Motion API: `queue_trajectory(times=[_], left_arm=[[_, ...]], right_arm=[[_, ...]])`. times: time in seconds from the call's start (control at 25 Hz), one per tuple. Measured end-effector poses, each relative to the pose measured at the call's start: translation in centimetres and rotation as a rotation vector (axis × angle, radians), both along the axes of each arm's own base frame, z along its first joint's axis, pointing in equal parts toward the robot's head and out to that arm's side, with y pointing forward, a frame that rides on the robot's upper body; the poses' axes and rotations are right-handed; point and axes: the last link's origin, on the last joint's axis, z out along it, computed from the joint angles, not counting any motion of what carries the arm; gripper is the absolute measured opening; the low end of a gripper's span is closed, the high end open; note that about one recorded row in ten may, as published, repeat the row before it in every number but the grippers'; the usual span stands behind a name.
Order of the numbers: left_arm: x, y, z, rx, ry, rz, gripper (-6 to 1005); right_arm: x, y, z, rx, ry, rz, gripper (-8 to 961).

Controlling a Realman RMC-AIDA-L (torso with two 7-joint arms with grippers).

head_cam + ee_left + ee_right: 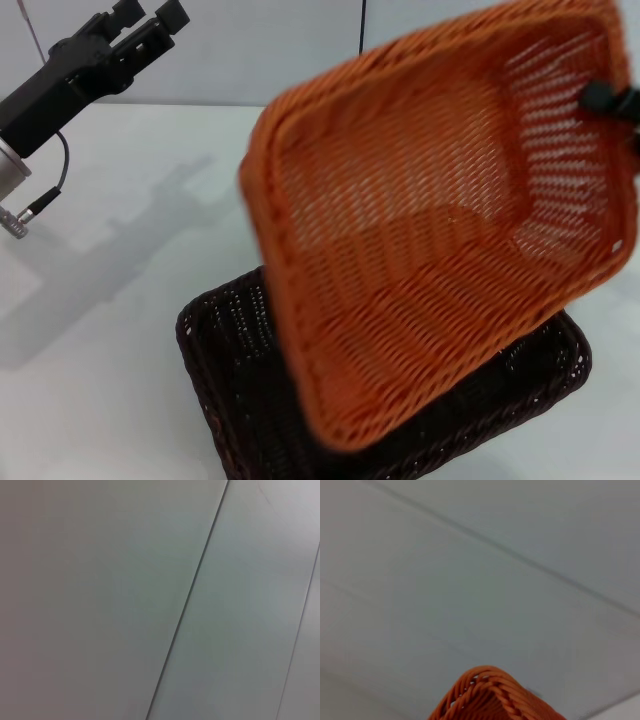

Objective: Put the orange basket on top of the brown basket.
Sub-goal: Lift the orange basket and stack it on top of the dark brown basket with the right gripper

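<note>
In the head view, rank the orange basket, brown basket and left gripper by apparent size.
1. orange basket, raised nearer the camera, so inflated
2. brown basket, partly hidden; true size may match
3. left gripper

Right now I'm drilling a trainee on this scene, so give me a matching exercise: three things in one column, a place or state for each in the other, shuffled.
Things:
1. bright orange woven basket
2. dark brown woven basket
3. left gripper

States:
A. resting flat on the white table
B. raised at the far left, holding nothing
C. lifted and steeply tilted, right gripper at its rim

Pairs: 1-C, 2-A, 3-B
</note>
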Motion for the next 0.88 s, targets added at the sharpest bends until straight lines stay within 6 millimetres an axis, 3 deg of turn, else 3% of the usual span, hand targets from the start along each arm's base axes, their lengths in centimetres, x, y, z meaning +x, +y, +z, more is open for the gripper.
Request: queue_trajectory(times=[0.04,0.44,0.8,0.88], left_arm=[[0.0,0.0,0.0,0.000,0.000,0.000,847],[0.0,0.0,-0.5,-0.012,-0.007,0.007,847],[0.1,0.1,-1.0,-0.029,0.004,0.009,847],[0.1,0.1,-1.0,-0.032,0.006,0.008,847]], right_arm=[[-0.2,-0.2,-1.4,-0.020,0.007,0.007,276],[-0.3,-0.8,-6.7,-0.125,-0.055,0.016,281],[0.0,-1.3,-7.5,-0.182,-0.120,0.041,291],[0.1,-1.4,-7.3,-0.184,-0.119,0.040,372]])
